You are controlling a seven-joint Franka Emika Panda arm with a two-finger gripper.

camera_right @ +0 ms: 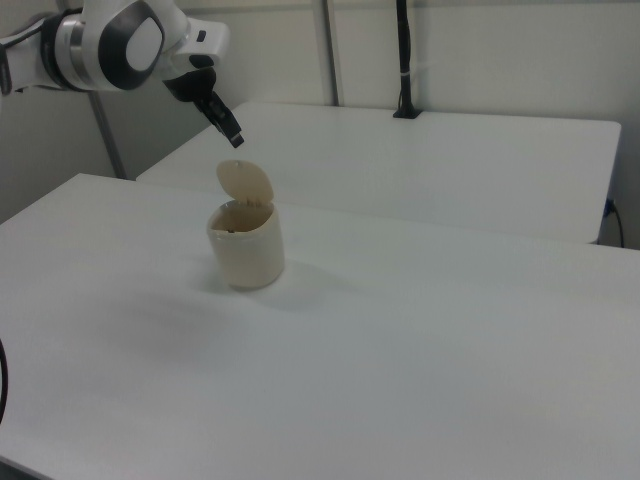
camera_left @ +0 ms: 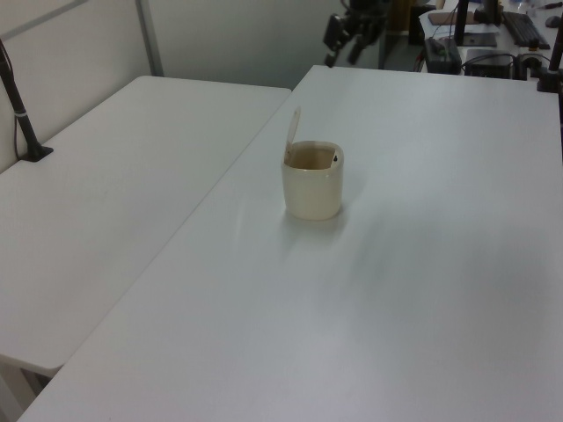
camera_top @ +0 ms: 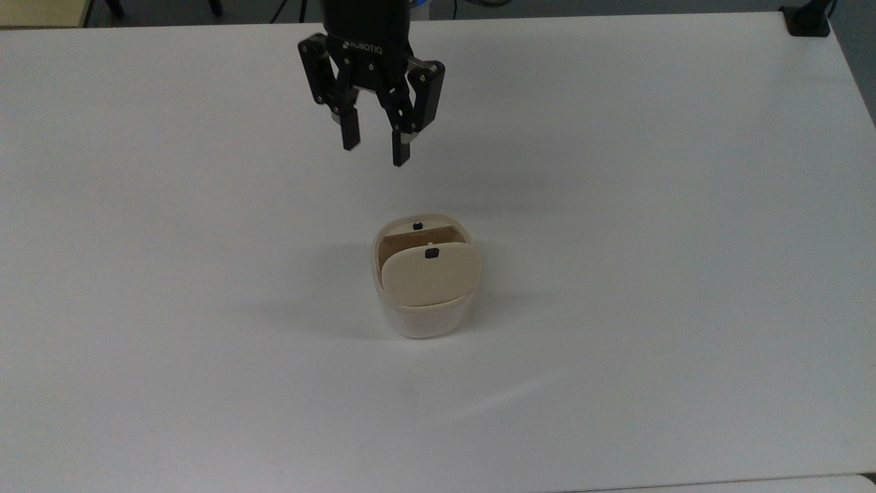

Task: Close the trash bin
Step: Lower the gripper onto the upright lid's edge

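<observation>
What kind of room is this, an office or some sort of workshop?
Probably a robotics lab set up in an office-like room: a robot arm's gripper hangs over a plain white table bearing just a small trash bin, with pale partition walls and desk clutter behind.

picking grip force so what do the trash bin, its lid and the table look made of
Trash bin: likely plastic, cream-white, smooth, slightly translucent walls, rounded moulded corners.
Lid: probably the same plastic, matte beige, thin and flat, standing open.
Table: white laminate or similar, smooth with a faint sheen; uncertain.
</observation>
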